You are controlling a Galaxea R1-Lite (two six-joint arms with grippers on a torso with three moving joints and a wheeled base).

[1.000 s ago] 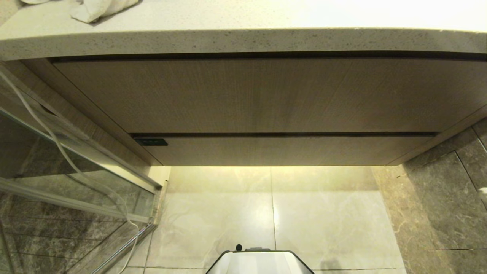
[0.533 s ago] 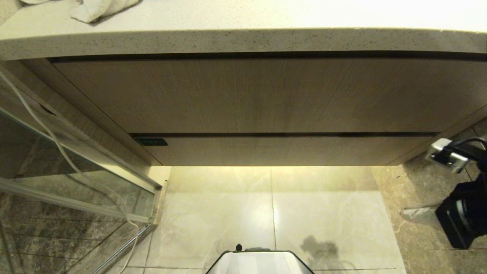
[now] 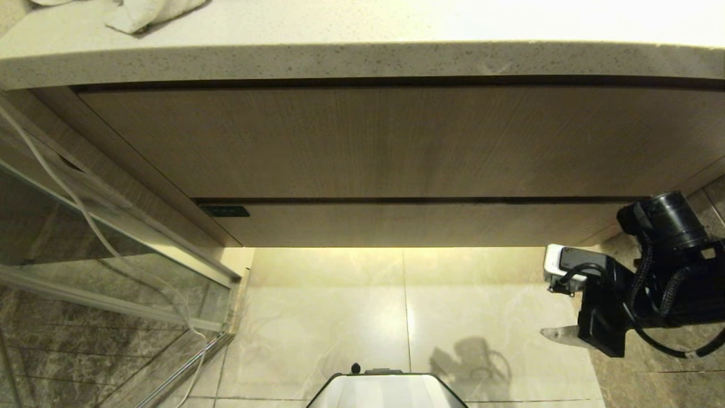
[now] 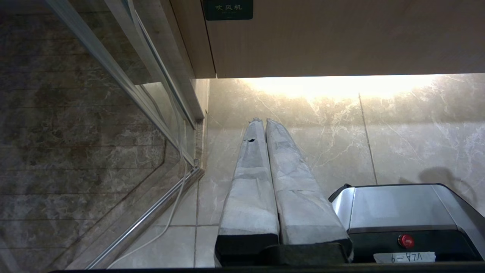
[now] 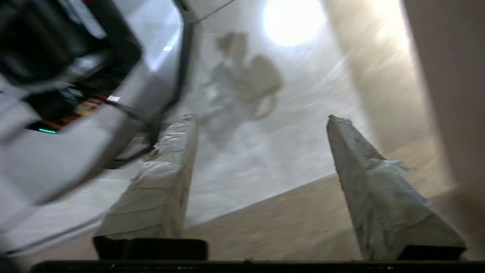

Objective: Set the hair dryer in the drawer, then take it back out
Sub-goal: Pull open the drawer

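Your right gripper (image 5: 261, 125), fingers spread wide and empty, hangs low beside the closed, narrow grey-brown wood-grain drawer (image 3: 419, 224). Catch its lower edge squarely and pull straight. No hair dryer is in view.

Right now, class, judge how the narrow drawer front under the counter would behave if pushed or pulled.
The drawer looks like rigid wood-grain board, so it probably won't flex. No handle shows, so a pull would likely slip off its flat face.
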